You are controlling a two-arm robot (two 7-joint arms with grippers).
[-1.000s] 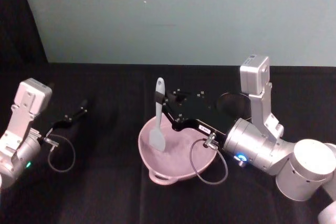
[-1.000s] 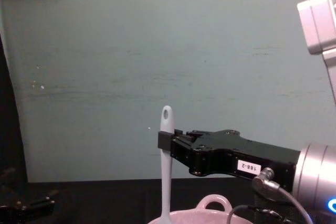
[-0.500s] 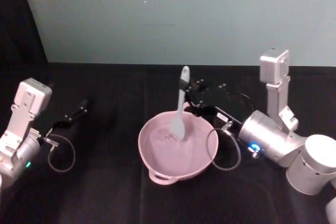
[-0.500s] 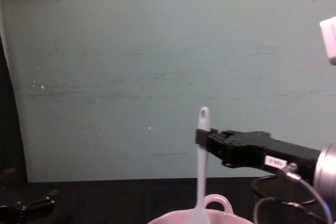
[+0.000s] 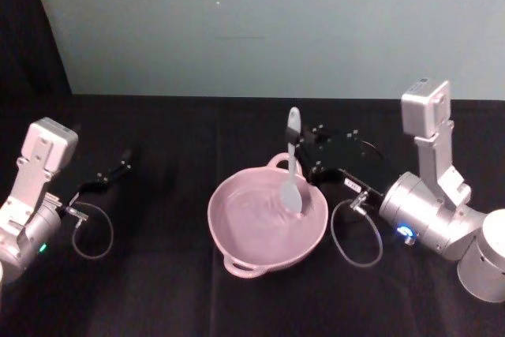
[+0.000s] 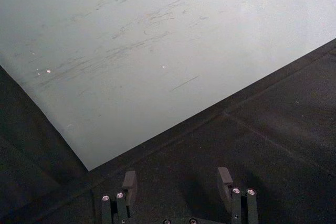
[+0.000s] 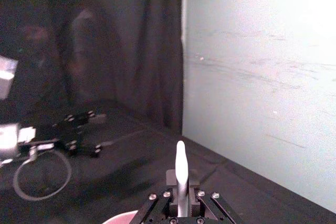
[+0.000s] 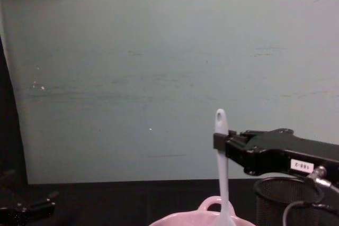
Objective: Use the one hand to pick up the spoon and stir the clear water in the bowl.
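**Stirring step: spoon in the bowl, right arm at work**

Finding 1. The right gripper [image 5: 301, 153] is clamped on the upper handle of the spoon [image 5: 290, 189], just below the hole at the handle end. The chest view confirms it: the right gripper [image 8: 218, 141] pinches the spoon [image 8: 222, 183] from the side, with the shaft close to upright.

Finding 2. The blade stands inside the bowl [image 5: 218, 234], right of its centre and nearer the far rim. The bowl sits on the black table [image 5: 158, 290], one loop handle facing the robot and the other at the far rim. It cannot be told whether the blade tip touches the bowl floor, and the clear water itself barely shows.

Finding 3. The left gripper [image 5: 120, 168] is parked well off to the left, low over the table. In its wrist view, the left gripper [image 6: 177, 186] has its fingers spread and holds nothing.

Recommendations, as judgement:
- Sweep in smooth circles well inside the wall. A knock on the rim would likely shift the unheld bowl.
- Hold the blade submerged but just off the floor, so it does not drag.
- Hold the shaft near vertical and the pace modest, to limit slopping.
- Mind the mesh cup [image 8: 275, 200] just behind the gripper, and the cable loop [image 5: 355, 234] hanging beside the bowl's right rim.
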